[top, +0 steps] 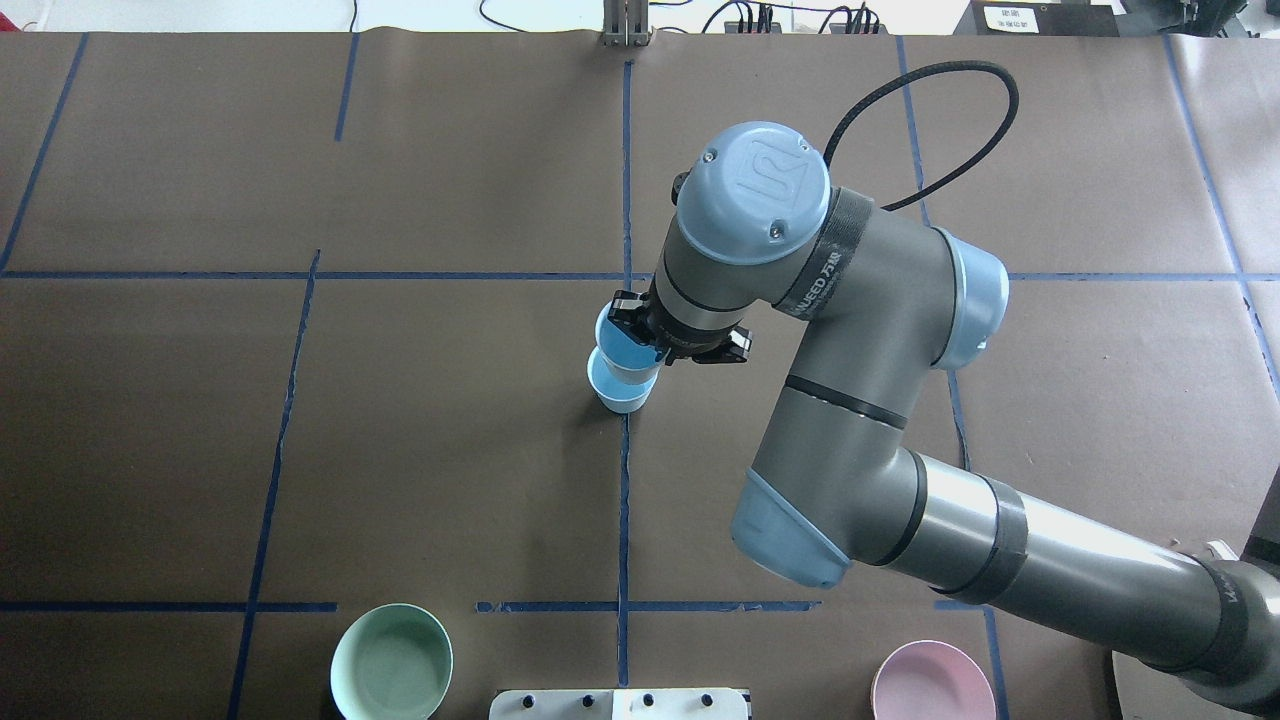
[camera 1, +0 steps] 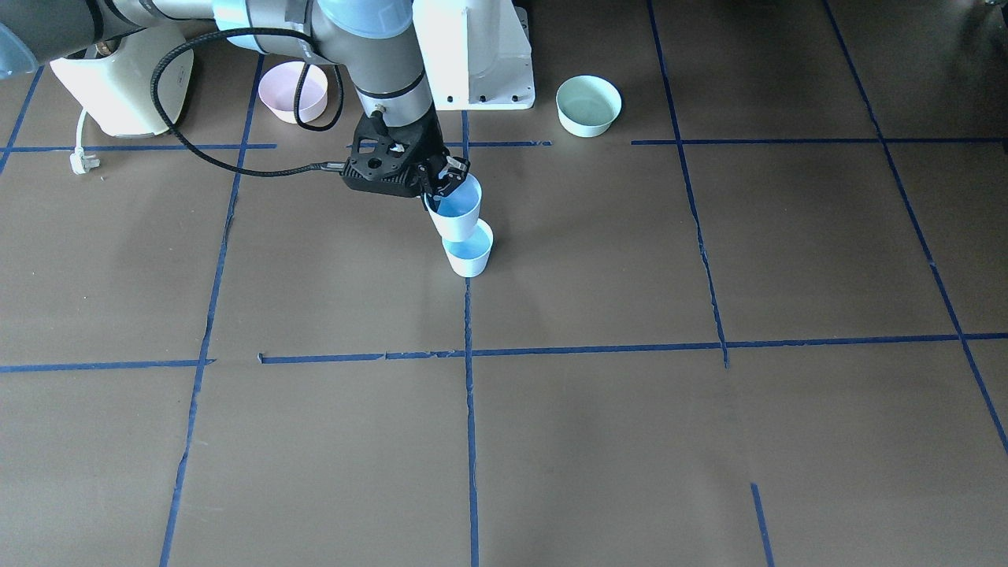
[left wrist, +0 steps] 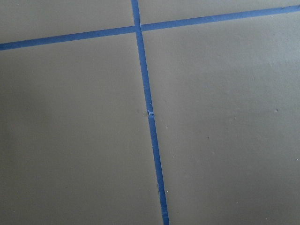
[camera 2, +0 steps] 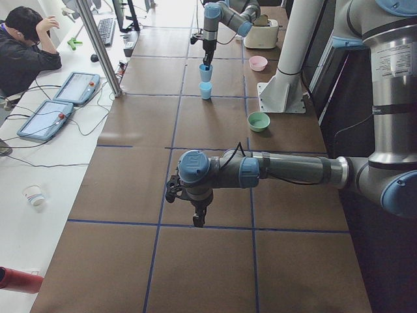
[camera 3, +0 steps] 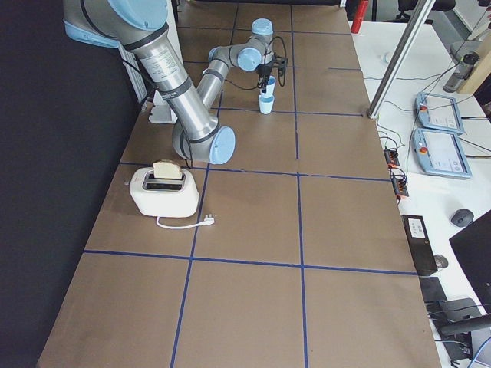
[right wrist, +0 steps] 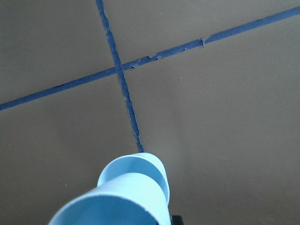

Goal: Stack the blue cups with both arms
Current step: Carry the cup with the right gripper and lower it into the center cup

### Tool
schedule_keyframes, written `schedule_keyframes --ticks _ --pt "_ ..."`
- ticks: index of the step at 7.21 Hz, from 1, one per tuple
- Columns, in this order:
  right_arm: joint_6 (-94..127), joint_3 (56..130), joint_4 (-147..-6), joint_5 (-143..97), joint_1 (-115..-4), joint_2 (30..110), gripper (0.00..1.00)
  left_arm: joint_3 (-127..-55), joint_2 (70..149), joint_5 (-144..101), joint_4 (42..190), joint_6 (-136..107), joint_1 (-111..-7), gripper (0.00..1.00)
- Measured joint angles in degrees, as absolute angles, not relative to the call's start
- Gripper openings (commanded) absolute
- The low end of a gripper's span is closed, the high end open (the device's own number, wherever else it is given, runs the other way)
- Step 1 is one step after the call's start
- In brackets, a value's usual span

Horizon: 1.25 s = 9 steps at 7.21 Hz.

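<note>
Holding upper cup over lower cup, right tool — both empty

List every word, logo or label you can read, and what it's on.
"UR": raised logo on the blue joint cap of the right arm, overhead view.
White lettering on the black band beside that cap: too warped to read.
White label at the table's far edge: too small to read.
Upper cup and lower cup: no text.

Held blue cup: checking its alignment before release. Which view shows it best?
Exterior front-facing: held blue cup and lower cup both clear. Overhead: right arm partly covers it. Side views: tiny. Right wrist: cropped.
</note>
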State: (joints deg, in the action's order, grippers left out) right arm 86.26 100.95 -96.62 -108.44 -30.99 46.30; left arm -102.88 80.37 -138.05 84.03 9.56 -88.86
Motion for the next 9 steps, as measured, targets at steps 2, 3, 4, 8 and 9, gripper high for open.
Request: schedule_keyframes --ticks 2,3,4,8,9 --pt "86.8 97.6 -96.6 -107.4 -30.1 44.1 0.0 -102.9 80.3 -138.1 84.0 9.5 -88.9 1.0" --pt "86.9 97.1 -96.6 -107.2 -29.8 44.0 0.01 -102.9 80.3 -138.1 84.0 9.5 -88.9 1.0" --pt "86.9 97.0 -96.6 -107.1 -29.7 44.2 0.02 -102.9 80.3 -138.1 84.0 9.5 -88.9 1.0" --pt "86.8 96.9 -96.6 -107.0 -29.2 45.1 0.98 -103.0 80.3 -138.1 84.0 9.5 -88.9 1.0" --pt "86.8 96.9 -96.5 -106.9 -29.0 45.2 0.99 -103.0 80.3 -138.1 84.1 9.5 -88.9 1.0"
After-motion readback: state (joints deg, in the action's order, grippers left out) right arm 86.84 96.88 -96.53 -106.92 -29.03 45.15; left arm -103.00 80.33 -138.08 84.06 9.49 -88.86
